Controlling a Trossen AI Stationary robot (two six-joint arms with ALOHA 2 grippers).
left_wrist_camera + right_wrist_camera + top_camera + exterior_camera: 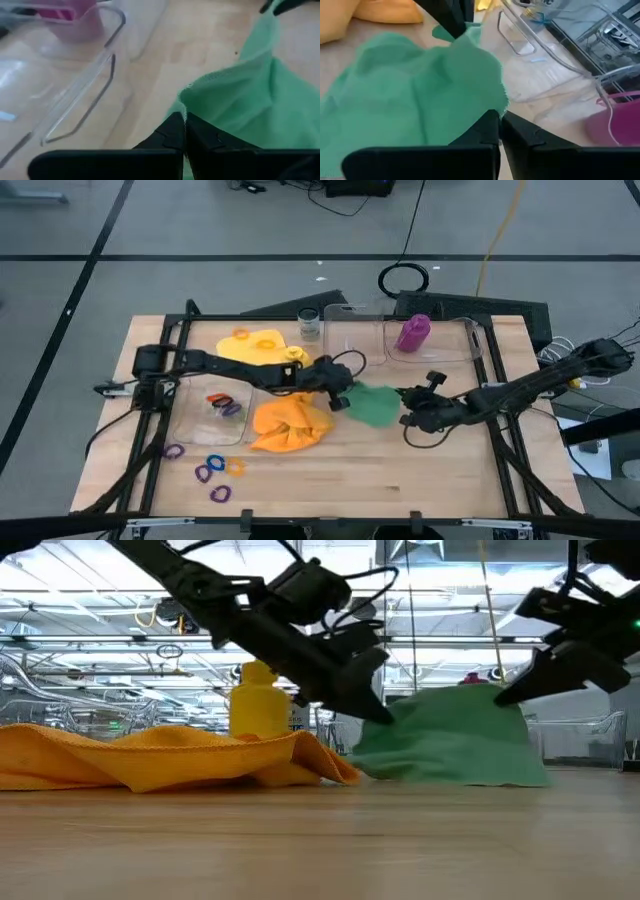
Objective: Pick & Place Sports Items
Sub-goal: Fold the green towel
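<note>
Green cloth [376, 405] is spread at the middle of the wooden table [400, 470], held at opposite edges by both grippers. The left gripper [341, 399] is clenched on its edge nearest the orange cloth [288, 425], and in the left wrist view the hem is seen pinched between the closed fingers [172, 132]. The right gripper [409, 418] is clenched on the opposite edge, the cloth being caught between its fingertips in the right wrist view. In the low view the green cloth is raised off the table at both held edges, its lower edge resting on the wood.

The orange cloth lies crumpled just beside it. A yellow cloth [258, 345] and a yellow bottle [258, 700] are seen farther back. A purple bottle [413, 332] lies in a clear box [470, 345]. Small coloured rings [212, 472] are scattered near the front left corner.
</note>
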